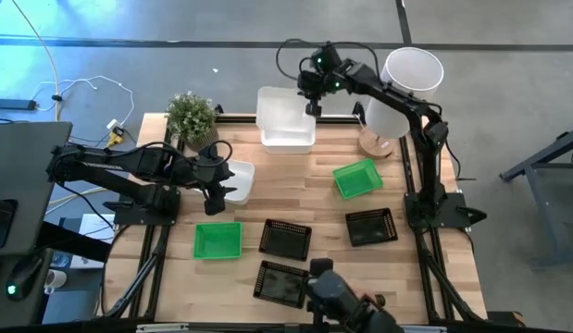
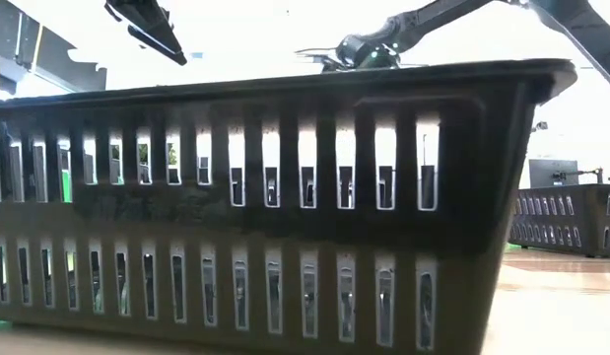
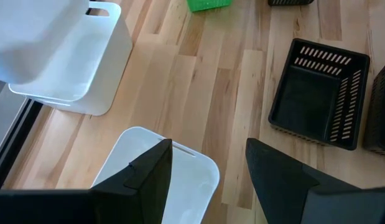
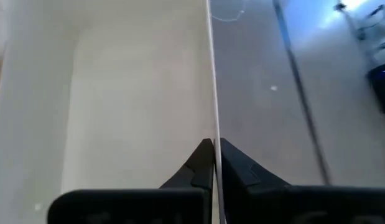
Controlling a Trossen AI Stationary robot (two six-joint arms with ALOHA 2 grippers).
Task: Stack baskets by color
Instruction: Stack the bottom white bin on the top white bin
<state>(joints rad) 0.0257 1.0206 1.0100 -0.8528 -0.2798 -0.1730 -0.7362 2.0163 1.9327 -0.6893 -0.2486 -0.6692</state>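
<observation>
At table's far edge, right end effector [image 4: 212, 163] pinches glossy white basket [image 1: 284, 113] rim

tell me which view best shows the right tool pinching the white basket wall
The right wrist view: the right tool is shut on the thin wall of the white basket. The high view shows only the arm over the stacked white baskets. The low view shows it far off; the left wrist view shows only baskets.

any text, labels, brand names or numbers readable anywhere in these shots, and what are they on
None can be read in any view.
White baskets: plain, no print or sticker visible.
Green baskets and black baskets: only slotted plastic, no markings.
Tall white cylinder and potted plant: no label visible.
Left gripper and right gripper: plain dark fingers, nothing written on them.
</observation>
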